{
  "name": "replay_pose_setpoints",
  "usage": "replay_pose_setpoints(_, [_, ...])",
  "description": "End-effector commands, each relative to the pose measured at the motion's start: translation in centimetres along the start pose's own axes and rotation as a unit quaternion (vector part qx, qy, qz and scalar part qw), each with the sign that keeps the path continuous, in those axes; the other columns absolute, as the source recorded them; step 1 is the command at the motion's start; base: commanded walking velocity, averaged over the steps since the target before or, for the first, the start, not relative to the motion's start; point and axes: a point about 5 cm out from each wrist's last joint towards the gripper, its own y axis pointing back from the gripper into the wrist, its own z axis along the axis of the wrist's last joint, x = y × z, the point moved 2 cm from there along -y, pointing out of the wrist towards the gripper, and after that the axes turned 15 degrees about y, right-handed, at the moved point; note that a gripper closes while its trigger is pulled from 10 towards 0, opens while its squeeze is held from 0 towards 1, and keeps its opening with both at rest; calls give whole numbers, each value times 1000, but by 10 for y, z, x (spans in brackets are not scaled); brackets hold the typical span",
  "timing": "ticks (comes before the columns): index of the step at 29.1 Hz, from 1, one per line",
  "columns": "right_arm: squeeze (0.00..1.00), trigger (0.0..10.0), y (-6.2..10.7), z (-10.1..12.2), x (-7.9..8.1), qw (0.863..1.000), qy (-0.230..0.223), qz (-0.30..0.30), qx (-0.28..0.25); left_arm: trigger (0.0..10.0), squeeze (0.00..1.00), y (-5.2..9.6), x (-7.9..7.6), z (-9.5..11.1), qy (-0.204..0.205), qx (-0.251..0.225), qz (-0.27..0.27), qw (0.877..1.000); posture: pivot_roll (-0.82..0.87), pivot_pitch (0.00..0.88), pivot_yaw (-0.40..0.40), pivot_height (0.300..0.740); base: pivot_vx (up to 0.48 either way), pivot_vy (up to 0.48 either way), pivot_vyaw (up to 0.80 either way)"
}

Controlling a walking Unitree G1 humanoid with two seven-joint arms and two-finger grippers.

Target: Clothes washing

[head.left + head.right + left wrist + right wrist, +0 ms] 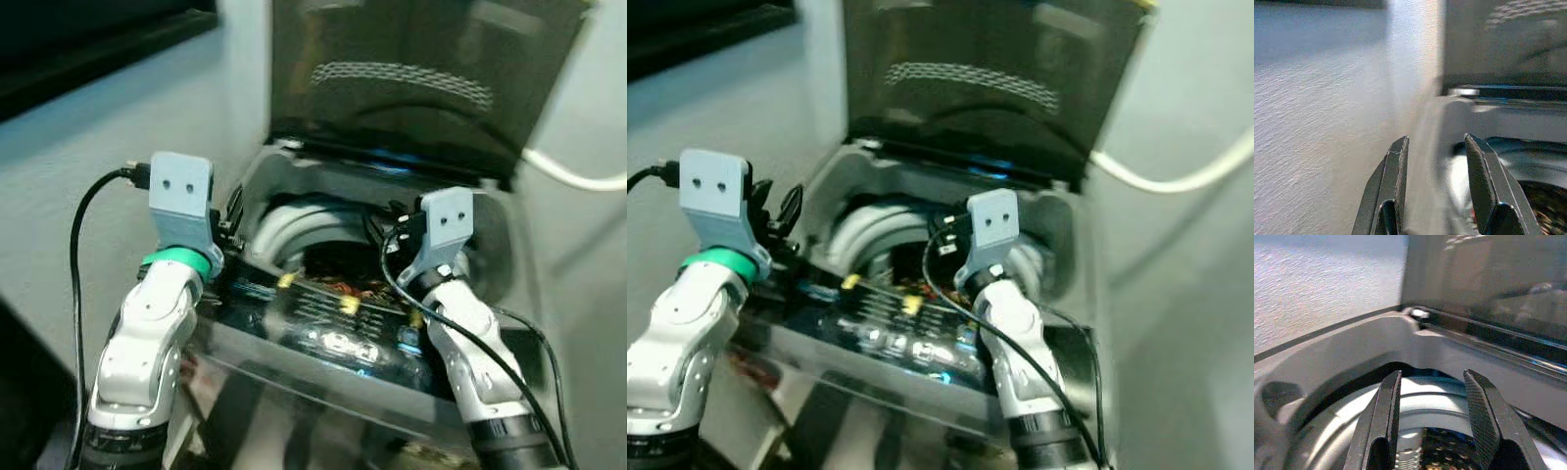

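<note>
A top-loading washing machine (284, 176) stands before me with its dark glass lid (421, 78) raised upright. Inside the drum opening (333, 259) lies dark clothing with reddish specks (343, 286). My left gripper (1435, 147) hovers at the machine's left rim by the wall, fingers open with nothing between them. Over the right side of the drum, my right gripper (1432, 379) points forward across the opening, open and empty. The machine's glossy front control panel (333, 338) glows with lit icons.
A pale wall (118, 127) runs close along the machine's left side. A white hose (578, 176) crosses the wall at the right. A dark ledge (88, 49) sits high at the left. Black cables (83, 225) trail from both wrists.
</note>
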Motion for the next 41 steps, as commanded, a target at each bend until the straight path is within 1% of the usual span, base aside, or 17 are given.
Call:
replay_pose_setpoints(1, [0, 10000, 0, 0, 0, 1000, 0, -2, -2, 10000, 0, 1, 1, -1, -5, 0, -2, 1000, 21, 61, -13, 740, 0, 0, 800])
replay_pose_setpoints(6, [0, 10000, -1, 0, -1, 1000, -3, -5, -4, 10000, 0, 0, 2, -1, -7, -1, -3, 1000, 21, 60, -11, 740, 0, 0, 800])
replay_pose_setpoints(10, [0, 10000, -2, 0, -6, 1000, -1, -12, -4, 10000, 0, -1, 5, -1, -10, -2, -3, 1000, 23, 60, -10, 740, 0, 0, 800])
replay_pose_setpoints(15, [0, 10000, -2, -1, -9, 1000, 1, -16, -3, 10000, 0, -1, 3, -1, -11, 0, -4, 1000, 23, 59, -10, 740, 0, 0, 800])
replay_pose_setpoints(41, [0, 10000, -3, -3, -14, 1000, 6, -23, -3, 10000, 0, -1, 1, -3, -6, 3, -9, 1000, 18, 51, -10, 740, 0, 0, 800])
